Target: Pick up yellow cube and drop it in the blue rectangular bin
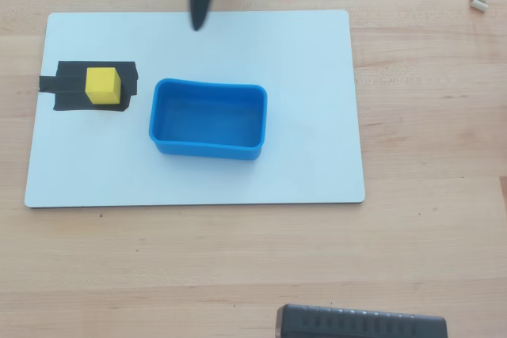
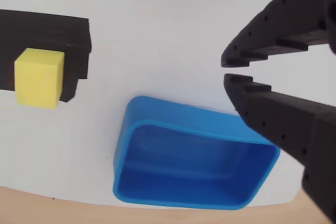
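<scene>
The yellow cube [image 1: 102, 85] sits on a patch of black tape [image 1: 59, 85] at the left of the white board; in the wrist view the cube [image 2: 39, 77] is at the far left. The blue rectangular bin [image 1: 207, 150] stands empty at the board's middle, to the right of the cube; in the wrist view the bin [image 2: 184, 119] is low and central. My gripper [image 1: 196, 23] hangs over the board's far edge, apart from both. In the wrist view the gripper [image 2: 227, 72] has its black jaws nearly touching, with nothing between them.
The white board [image 1: 309, 69] lies on a wooden table [image 1: 428, 227]. A black ribbed object [image 1: 360, 324] lies at the table's near edge. Small white pieces [image 1: 478, 1] lie at the far right corner.
</scene>
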`<action>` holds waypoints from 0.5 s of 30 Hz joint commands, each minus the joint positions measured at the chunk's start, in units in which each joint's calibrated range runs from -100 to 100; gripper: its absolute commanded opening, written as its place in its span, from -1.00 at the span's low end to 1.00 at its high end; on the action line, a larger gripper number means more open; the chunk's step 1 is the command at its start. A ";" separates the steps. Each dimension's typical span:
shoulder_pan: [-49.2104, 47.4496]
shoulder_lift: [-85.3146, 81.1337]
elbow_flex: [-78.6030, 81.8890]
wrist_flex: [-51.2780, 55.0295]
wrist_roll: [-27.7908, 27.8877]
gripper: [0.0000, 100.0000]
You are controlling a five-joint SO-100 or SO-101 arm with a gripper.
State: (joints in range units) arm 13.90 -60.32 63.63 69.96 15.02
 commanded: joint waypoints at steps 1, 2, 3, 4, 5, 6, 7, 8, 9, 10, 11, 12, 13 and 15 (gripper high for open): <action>5.74 7.88 -11.72 0.56 3.57 -0.99; 6.77 10.67 -14.17 0.80 3.91 -0.99; 7.54 13.64 -16.81 1.13 4.05 -0.99; 8.23 17.08 -19.99 1.38 4.25 -0.99; 8.74 20.24 -22.99 1.88 4.40 -0.99; 9.08 23.30 -26.08 2.62 4.74 -0.99; 9.34 25.81 -28.90 3.45 5.13 -0.99; 9.51 28.50 -31.72 4.52 5.76 -0.99; 9.68 30.55 -34.08 5.18 6.45 -0.99; 9.86 33.06 -36.63 6.09 7.13 -0.99; 10.20 35.47 -39.17 6.83 7.52 -0.99; 10.71 37.89 -41.72 7.24 7.86 -0.99; 11.23 39.65 -43.54 7.33 8.06 -0.99; 12.26 42.62 -46.17 7.33 8.50 -0.99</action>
State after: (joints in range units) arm 24.46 -22.59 27.25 76.68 22.39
